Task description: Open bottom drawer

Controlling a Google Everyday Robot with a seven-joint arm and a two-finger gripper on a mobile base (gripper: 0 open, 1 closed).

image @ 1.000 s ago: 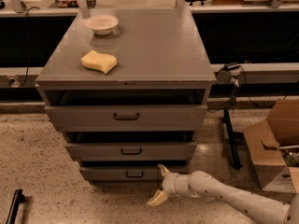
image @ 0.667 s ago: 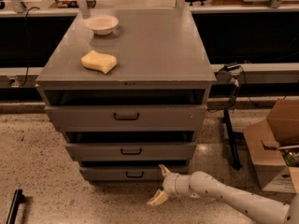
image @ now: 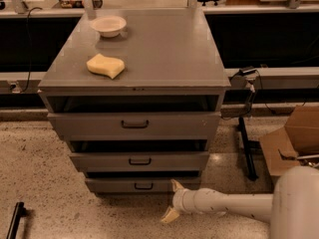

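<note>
Grey metal cabinet [image: 159,49] with three drawers fills the middle of the camera view, standing on a speckled floor [image: 40,153]. A white robot arm [image: 234,205] reaches in low from the lower right corner, stretched leftward just above the floor toward the cabinet's base. An open cardboard box [image: 294,143] sits on the floor to the right, well apart from the cabinet.

The top drawer [image: 99,126] has the tallest front, and the middle drawer [image: 99,162] lies under it. The bottom drawer [image: 109,185], lowest and slimmest, sits just above the floor with a dark gap showing over its front.

The gripper [image: 173,200] hangs at the end of the arm, in front of the right part of the bottom drawer and slightly below it. Its two pale fingers are spread apart and hold nothing. The upper finger [image: 176,185] points up at the right part of the drawer front; whether it touches cannot be told. The lower finger [image: 168,215] angles down toward the floor, clear of the drawer.

On the cabinet top, a yellow sponge [image: 105,65] lies near the left front, with a white bowl [image: 108,25] behind it near the back edge. The drawer's small black handle [image: 143,186] sits at the centre of its front, left of both fingers and not between them.
</note>
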